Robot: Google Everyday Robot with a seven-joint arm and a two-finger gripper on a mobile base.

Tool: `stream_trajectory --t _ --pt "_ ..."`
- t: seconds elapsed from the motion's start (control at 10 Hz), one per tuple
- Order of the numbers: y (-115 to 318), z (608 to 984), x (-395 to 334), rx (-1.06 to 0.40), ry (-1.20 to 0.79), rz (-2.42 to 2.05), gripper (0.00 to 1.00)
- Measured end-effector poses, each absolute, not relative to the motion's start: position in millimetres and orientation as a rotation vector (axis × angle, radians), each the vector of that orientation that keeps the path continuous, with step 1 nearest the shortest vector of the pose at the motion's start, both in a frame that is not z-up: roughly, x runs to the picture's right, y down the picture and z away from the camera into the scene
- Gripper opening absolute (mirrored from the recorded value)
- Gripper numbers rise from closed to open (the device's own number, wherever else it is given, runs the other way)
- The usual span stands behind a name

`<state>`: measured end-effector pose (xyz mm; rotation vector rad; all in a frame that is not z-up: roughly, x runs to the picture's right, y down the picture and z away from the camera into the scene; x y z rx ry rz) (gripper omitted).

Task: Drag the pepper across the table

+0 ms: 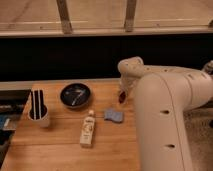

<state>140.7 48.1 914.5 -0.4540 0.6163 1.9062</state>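
Note:
My gripper's fingertips show as a small dark-red sliver above the wooden table, near its far right edge, right of the black bowl. My gripper comes down at that spot at the end of the big white arm, shut and empty, well above the table. The arm hides most of the gripper.
A black bowl sits at the back middle. A white cup with dark utensils stands at the left. A small white bottle lies in the middle. A pale blue sponge piece lies just in front of my gripper.

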Motion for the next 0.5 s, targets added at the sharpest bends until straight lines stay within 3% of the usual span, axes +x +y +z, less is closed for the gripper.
stream_trajectory --t 0.5 --pt "50 888 222 -0.378 0.663 2.055 0.00"
